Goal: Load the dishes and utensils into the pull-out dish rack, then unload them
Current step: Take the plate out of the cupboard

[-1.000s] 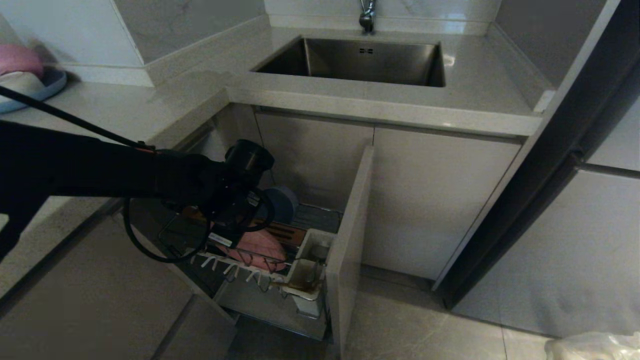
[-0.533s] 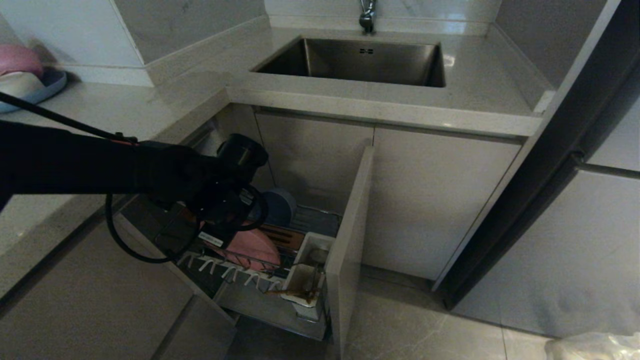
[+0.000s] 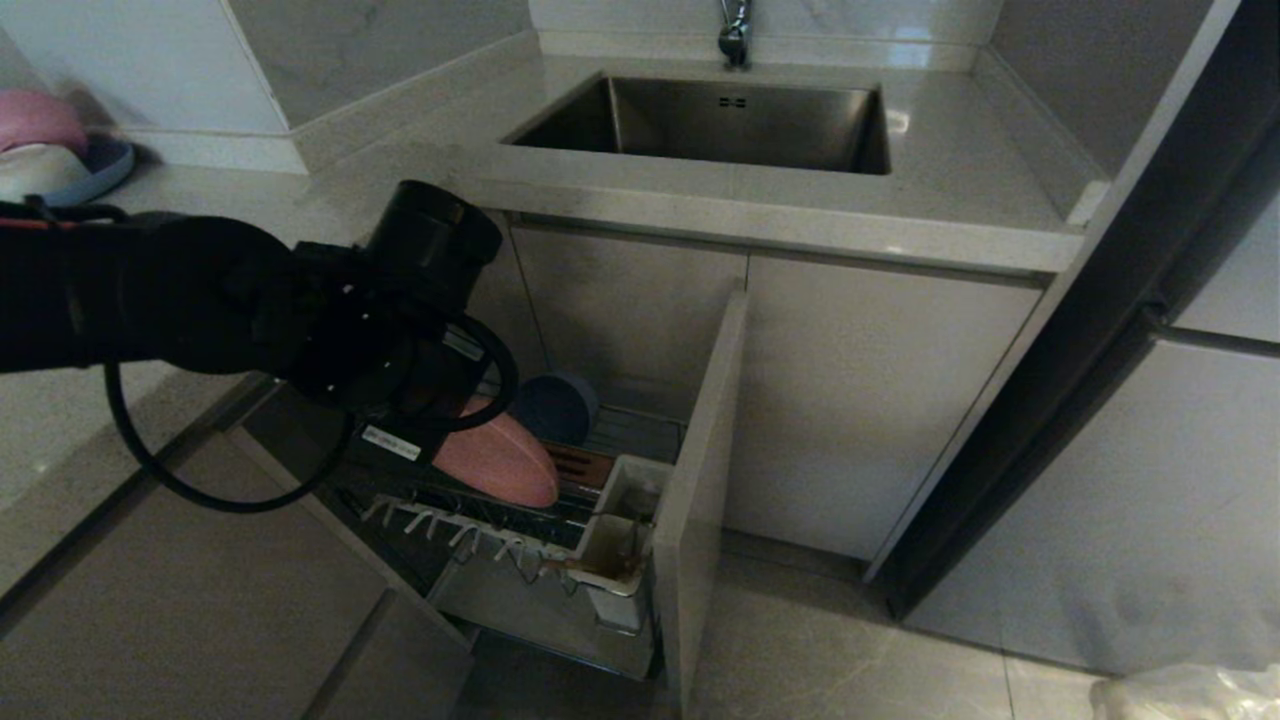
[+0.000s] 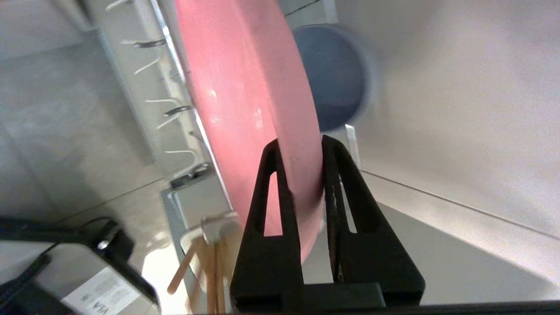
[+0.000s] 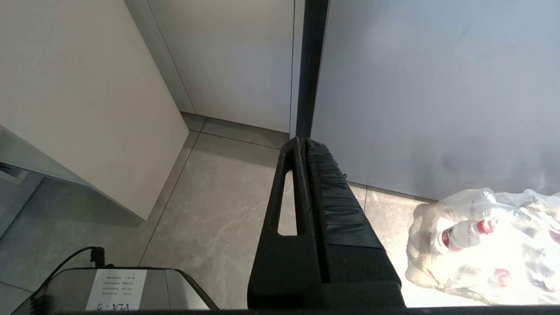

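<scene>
My left gripper is shut on the rim of the salmon-pink plate, which hangs on edge above the pull-out dish rack. In the head view the plate shows below my black left wrist, lifted clear of the wooden strip. The blue-grey bowl stands at the rack's back, also the bowl beyond the plate. Chopsticks lean in a white utensil cup. The spoon is not clearly visible. My right gripper is shut and empty, parked over the floor.
The rack's beige front panel stands open to the right. A sink is set in the counter above. Small pink and white bowls on a light blue plate sit far left. A plastic bag with bottles lies on the floor.
My left arm has risen and drawn back to the left, lifting the pink plate up out of the rack's slots. The bowl and the chopsticks stay in place.
</scene>
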